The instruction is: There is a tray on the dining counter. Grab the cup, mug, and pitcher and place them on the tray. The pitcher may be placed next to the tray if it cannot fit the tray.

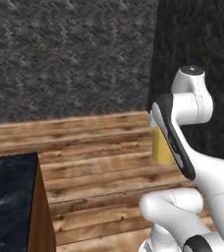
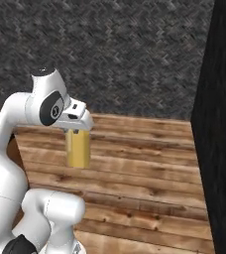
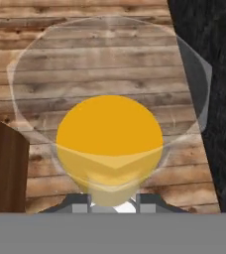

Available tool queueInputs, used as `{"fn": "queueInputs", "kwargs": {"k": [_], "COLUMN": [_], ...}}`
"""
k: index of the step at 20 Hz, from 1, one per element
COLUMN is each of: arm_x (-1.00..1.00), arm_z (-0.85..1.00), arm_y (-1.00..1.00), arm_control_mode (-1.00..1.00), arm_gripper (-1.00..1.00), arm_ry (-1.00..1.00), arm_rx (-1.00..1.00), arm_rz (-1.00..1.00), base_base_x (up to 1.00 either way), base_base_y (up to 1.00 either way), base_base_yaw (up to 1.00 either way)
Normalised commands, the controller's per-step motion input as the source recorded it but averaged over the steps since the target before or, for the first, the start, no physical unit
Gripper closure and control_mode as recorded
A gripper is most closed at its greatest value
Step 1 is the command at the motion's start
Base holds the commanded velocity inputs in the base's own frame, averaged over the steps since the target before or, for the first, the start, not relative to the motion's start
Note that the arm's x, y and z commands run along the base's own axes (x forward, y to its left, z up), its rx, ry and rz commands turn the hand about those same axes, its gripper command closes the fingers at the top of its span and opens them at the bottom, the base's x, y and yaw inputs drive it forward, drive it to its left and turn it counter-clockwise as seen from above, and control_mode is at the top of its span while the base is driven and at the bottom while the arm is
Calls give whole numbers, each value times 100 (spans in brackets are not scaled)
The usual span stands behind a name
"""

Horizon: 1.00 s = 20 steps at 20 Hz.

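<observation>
The pitcher (image 2: 78, 149), a clear glass cylinder of orange-yellow liquid, hangs upright in the air over the wooden floor, and my gripper (image 2: 76, 130) is shut on its top. In the left base view the pitcher (image 1: 161, 146) shows partly behind my forearm. The hand view looks straight down into the pitcher (image 3: 110, 141), with my gripper (image 3: 112, 201) clamped at its near rim. A corner of the dining counter (image 1: 8, 197), black marbled stone over a brown base, lies at the lower left. The tray, cup and mug are out of view.
A wooden plank floor (image 2: 144, 168) spreads below the pitcher. A dark textured wall (image 1: 65, 54) runs along the back. A tall black block (image 2: 220, 129) stands close on the right. The counter's brown side (image 3: 3, 168) is at the left of the hand view.
</observation>
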Motion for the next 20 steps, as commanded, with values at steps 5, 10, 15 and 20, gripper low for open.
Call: {"fn": "queueInputs", "kwargs": {"k": [5,10,15,20], "arm_x": [0,0,0,0], "arm_z": [0,0,0,0], "arm_y": [0,0,0,0], "arm_control_mode": [100,100,100,100], "arm_gripper": [100,100,100,100], "arm_ry": [0,0,0,0], "arm_rx": [0,0,0,0], "arm_rz": [0,0,0,0], "base_base_x": [100,100,100,100], "base_base_y": [-41,-50,-57,-45], "base_base_yaw": [13,13,12,14]}}
